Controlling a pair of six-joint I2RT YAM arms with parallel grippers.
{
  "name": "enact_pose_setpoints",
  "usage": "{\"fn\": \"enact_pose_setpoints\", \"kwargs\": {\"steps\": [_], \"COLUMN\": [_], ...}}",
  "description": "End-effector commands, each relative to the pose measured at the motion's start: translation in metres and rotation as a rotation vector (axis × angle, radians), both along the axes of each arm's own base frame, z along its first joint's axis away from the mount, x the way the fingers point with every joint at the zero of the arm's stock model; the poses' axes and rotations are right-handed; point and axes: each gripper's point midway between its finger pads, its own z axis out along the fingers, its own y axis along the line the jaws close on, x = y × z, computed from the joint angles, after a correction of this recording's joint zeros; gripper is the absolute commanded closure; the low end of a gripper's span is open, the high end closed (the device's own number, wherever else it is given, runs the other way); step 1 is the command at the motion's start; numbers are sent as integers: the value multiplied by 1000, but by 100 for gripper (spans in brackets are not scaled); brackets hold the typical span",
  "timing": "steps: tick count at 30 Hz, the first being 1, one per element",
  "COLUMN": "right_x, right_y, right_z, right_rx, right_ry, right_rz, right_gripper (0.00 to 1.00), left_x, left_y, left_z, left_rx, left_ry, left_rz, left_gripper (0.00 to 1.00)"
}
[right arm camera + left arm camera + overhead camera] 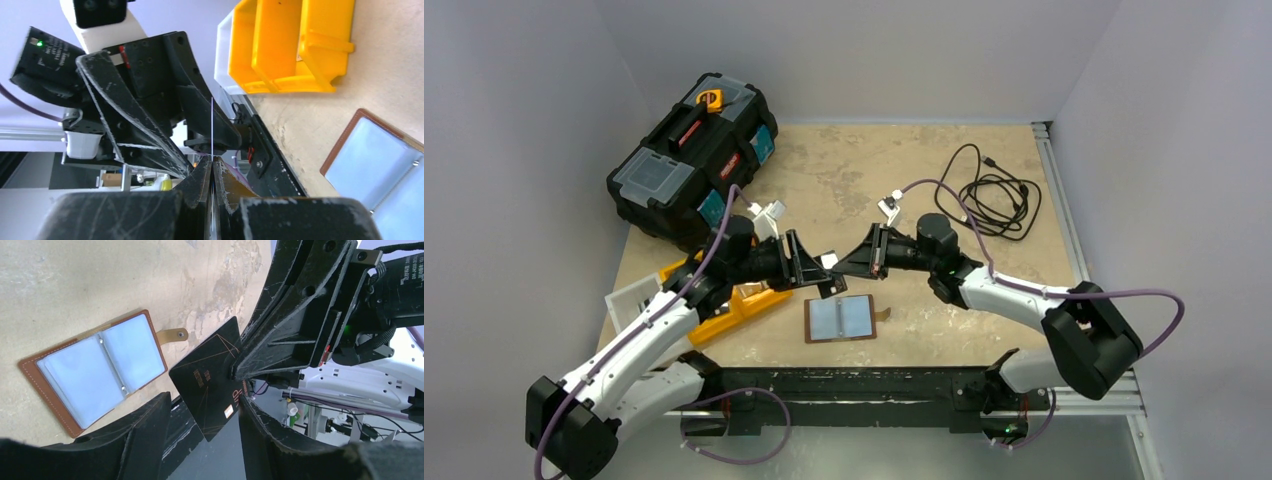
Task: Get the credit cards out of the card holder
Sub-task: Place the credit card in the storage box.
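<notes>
The card holder (pixel 841 318) lies open and flat on the table, pale blue sleeves up, snap tab to the right; it also shows in the left wrist view (pixel 95 375) and the right wrist view (pixel 380 165). Above it, my right gripper (pixel 212 167) is shut on a black credit card (pixel 210 380), seen edge-on in its own view (pixel 212 125). My left gripper (pixel 200 440) faces it with jaws open, and the card's free end reaches in between its fingers (pixel 270 435). The two grippers meet tip to tip (pixel 832 268) just beyond the holder.
An orange tray (pixel 744 305) nested on a white one sits at the left, under the left arm. A black toolbox (pixel 692 155) stands at the back left. A coiled black cable (pixel 994 195) lies at the back right, with small black plugs (pixel 890 203) on it.
</notes>
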Motion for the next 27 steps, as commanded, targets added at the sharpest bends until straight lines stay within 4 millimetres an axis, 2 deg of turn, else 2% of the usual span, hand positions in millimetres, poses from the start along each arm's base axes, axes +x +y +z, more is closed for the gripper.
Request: {"fn": "enact_pose_setpoints", "kwargs": {"steps": [1, 5, 8, 9, 11, 14, 18, 21, 24, 27], "right_x": [-7, -10, -10, -9, -6, 0, 7, 9, 13, 16], "right_y": [10, 13, 12, 11, 9, 4, -5, -10, -15, -19], "right_z": [32, 31, 28, 26, 21, 8, -9, -18, -26, -30], "right_rx": [97, 105, 93, 82, 41, -50, -173, -230, -282, -314], "right_ry": [-54, -49, -53, -56, -66, -82, -109, -122, -137, -155], "right_rz": [54, 62, 56, 49, 22, -18, -65, -72, -91, -109], "right_gripper": [100, 100, 100, 97, 83, 51, 15, 3, 1, 1], "left_x": [0, 0, 0, 1, 1, -2, -2, -10, -17, -19], "left_y": [-9, -12, -12, -11, -7, 12, 70, 130, 179, 213], "left_z": [17, 21, 21, 20, 17, 4, -13, -22, -19, -17], "left_rx": [-102, -137, -139, -132, -107, 11, 301, 572, 809, 981], "left_ry": [-33, -29, -21, -17, -9, 28, 66, 128, 162, 216], "left_rz": [-30, -33, -24, -16, 6, 81, 288, 464, 592, 681], "left_gripper": [51, 62, 87, 96, 100, 100, 100, 100, 100, 100]}}
